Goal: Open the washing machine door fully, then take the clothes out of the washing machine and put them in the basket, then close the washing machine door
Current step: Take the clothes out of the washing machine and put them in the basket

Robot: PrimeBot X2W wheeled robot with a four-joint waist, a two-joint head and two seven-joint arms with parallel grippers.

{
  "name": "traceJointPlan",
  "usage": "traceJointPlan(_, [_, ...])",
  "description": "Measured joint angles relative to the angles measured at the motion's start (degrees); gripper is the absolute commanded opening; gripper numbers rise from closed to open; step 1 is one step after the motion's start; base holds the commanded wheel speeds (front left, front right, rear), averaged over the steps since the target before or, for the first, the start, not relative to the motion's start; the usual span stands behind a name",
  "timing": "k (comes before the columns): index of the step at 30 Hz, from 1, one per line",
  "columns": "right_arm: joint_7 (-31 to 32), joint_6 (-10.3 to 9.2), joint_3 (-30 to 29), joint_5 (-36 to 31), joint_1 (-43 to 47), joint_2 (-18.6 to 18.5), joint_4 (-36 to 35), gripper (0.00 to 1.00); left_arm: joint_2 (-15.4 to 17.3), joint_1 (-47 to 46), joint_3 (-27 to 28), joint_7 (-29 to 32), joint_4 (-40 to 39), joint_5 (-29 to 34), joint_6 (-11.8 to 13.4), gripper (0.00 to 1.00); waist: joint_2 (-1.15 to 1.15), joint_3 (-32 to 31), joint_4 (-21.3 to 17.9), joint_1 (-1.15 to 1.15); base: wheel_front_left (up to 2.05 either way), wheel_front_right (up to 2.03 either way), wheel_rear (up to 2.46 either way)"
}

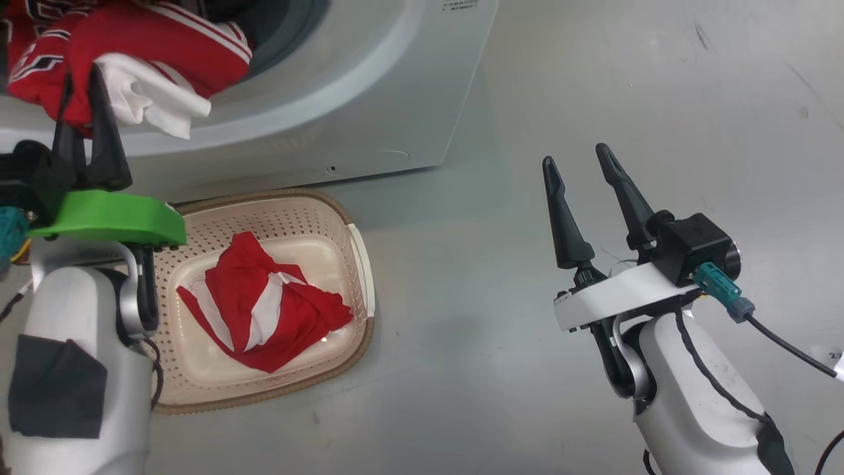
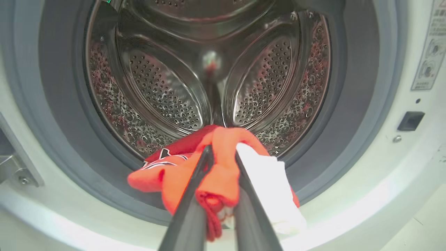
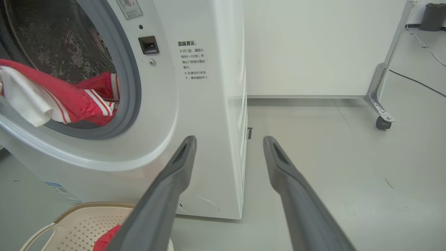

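My left gripper (image 2: 223,153) is shut on a red and white garment (image 2: 216,174) at the mouth of the washing machine (image 1: 369,99). The cloth hangs over the grey rubber seal (image 2: 55,139), with the steel drum (image 2: 209,69) bare behind it. From the head view the left gripper (image 1: 82,76) pinches the red and white garment (image 1: 132,59) at the upper left. Another red and white garment (image 1: 264,303) lies in the cream basket (image 1: 359,264) on the floor below the machine. My right gripper (image 1: 580,155) is open over bare floor to the right. The door is out of view.
The machine's white side panel (image 3: 226,104) stands just left of my right gripper (image 3: 230,139). A white wall panel on a wheeled metal leg (image 3: 379,104) stands behind, with a cable on the grey floor and a dark bin (image 3: 432,15) far right.
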Motion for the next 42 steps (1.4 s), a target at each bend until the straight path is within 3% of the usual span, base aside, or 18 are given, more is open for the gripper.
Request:
traceJointPlan(4, [0.0, -0.01, -1.2, -0.2, 1.6, -0.5, 0.5, 1.00, -1.4, 2.6, -0.2, -1.8, -2.7, -0.3, 0.0, 0.00, 0.00, -2.3, 0.9, 0.00, 0.00, 0.00, 0.00])
traceJointPlan(25, [0.0, -0.01, -2.9, -0.8, 8.0, -0.5, 1.9, 1.00, -2.0, 11.6, -2.5, -4.0, -16.0, 0.6, 0.5, 0.00, 0.00, -13.9, 3.8, 0.00, 0.00, 0.00, 0.00])
traceJointPlan(42, [0.0, -0.01, -2.9, -1.4, 11.1, -0.4, 1.7, 1.00, -2.8, 21.1, -3.9, -1.5, -20.8, 0.6, 1.5, 0.00, 0.00, -17.9, 4.5, 0.00, 0.00, 0.00, 0.00])
